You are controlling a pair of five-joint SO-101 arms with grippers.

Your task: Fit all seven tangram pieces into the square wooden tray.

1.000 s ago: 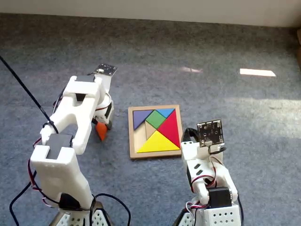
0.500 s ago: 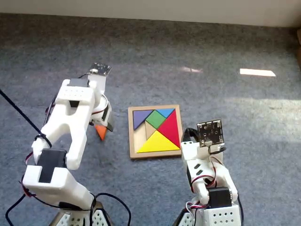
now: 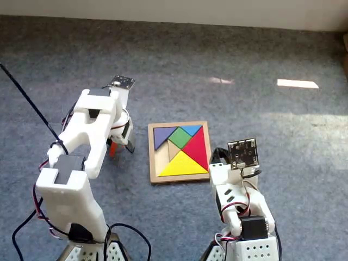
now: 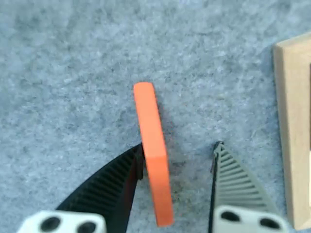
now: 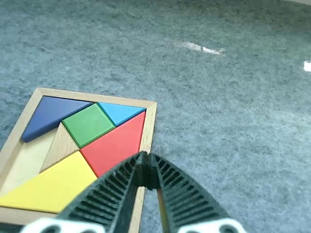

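L gripper (image 4: 179, 145) hung over the carpet (image 3: 244, 54) at abt 9 o'clock from the square wooden tray (image 3: 150, 157), jaws spread. The orange piece (image 4: 153, 150) stood on edge btwn them. The black finger (image 4: 116, 179) touched one face and the grey finger (image 4: 233, 179) was apart from the other.

In the tray:
- purple triangle (image 5: 46, 114) at approx 10 o'clock
- green square (image 5: 87, 124) near 12
- light-blue triangle (image 5: 119, 111) at 1
- red triangle (image 5: 116, 145) at 3
- yellow triangle (image 5: 53, 187) at 6
- tan triangle (image 5: 60, 145) near centre, possibly a piece or bare floor
- pale gap (image 5: 24, 165) at 8

R gripper (image 5: 148, 158) sat by the tray's 5 o'clock corner, jaws pressed together.
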